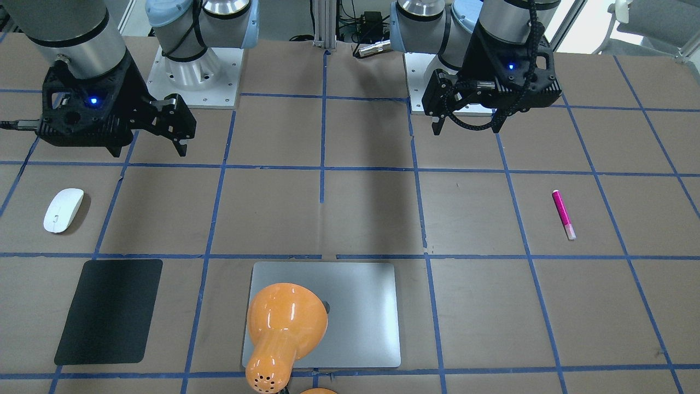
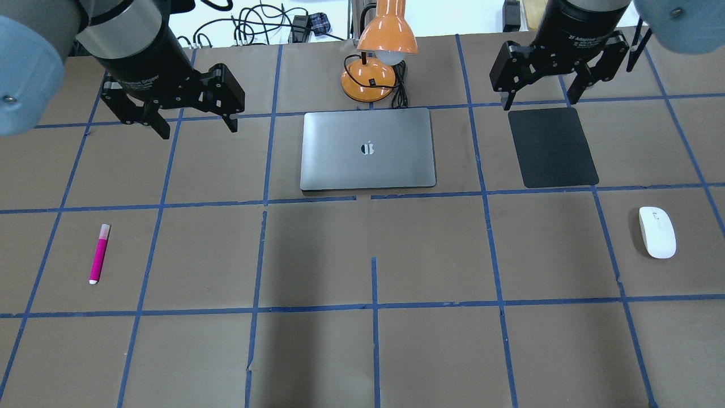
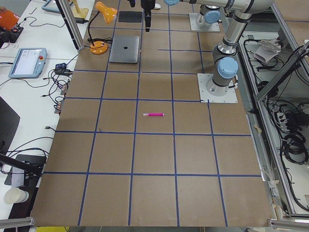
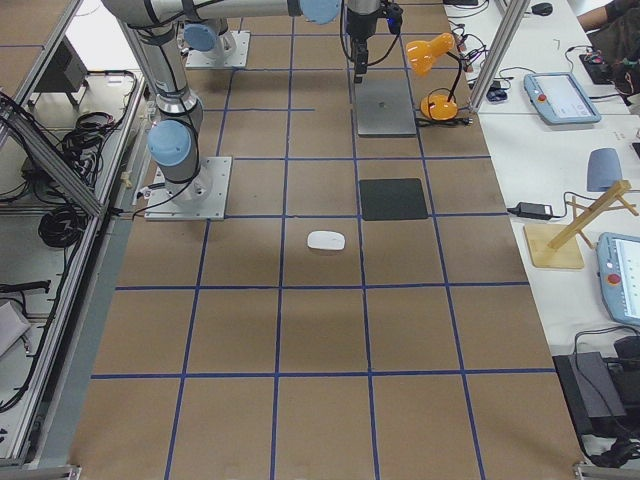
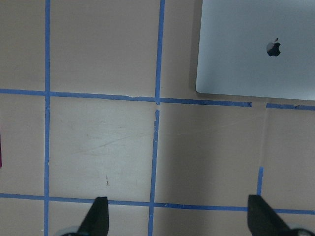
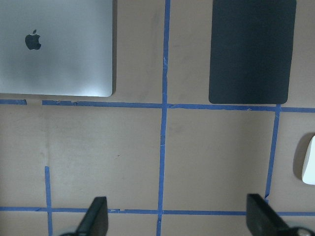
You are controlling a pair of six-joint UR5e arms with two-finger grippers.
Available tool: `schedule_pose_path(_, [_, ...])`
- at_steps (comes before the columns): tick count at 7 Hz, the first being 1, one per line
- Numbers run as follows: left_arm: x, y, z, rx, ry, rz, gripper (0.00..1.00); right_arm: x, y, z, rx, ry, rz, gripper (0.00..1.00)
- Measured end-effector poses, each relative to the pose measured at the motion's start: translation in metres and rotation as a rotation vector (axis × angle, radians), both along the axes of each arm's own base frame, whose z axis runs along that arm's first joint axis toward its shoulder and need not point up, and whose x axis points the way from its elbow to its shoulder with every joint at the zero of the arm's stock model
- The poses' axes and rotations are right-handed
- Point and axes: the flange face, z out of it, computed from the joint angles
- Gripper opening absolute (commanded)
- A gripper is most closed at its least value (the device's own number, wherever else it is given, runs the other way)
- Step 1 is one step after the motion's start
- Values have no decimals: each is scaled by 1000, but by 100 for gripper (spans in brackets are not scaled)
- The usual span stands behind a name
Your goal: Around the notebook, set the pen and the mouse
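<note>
The silver-grey notebook [image 2: 368, 148] lies shut at the far middle of the table, also seen as notebook [image 5: 256, 49] and notebook [image 6: 54, 46]. The magenta pen [image 2: 99, 253] with its pale cap lies alone on the left side, nearer the robot. The white mouse [image 2: 657, 232] rests on the right side, just below the black pad. My left gripper [image 2: 198, 129] hangs open and empty above the table, left of the notebook. My right gripper [image 2: 538, 102] hangs open and empty over bare table, nearer the robot than the pad. In the front-facing view the pen [image 1: 563, 214] and mouse [image 1: 63, 210] lie far apart.
An orange desk lamp [image 2: 379, 51] stands just behind the notebook, its shade overlapping the notebook in the front-facing view. A thin black pad [image 2: 552, 147] lies right of the notebook. Blue tape lines grid the brown table. The arm bases [image 1: 194, 76] sit at the robot's edge.
</note>
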Motion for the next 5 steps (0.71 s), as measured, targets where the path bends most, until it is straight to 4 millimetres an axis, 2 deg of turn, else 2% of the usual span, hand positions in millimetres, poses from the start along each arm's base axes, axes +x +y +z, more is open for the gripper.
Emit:
schedule_pose_path(3, [0,2,2,-1,0,9,100,-15,0,-6,15,7,-15,100])
schedule_pose_path(5, [0,2,3,-2,0,9,100,-38,0,-34,64,-3,-23,100])
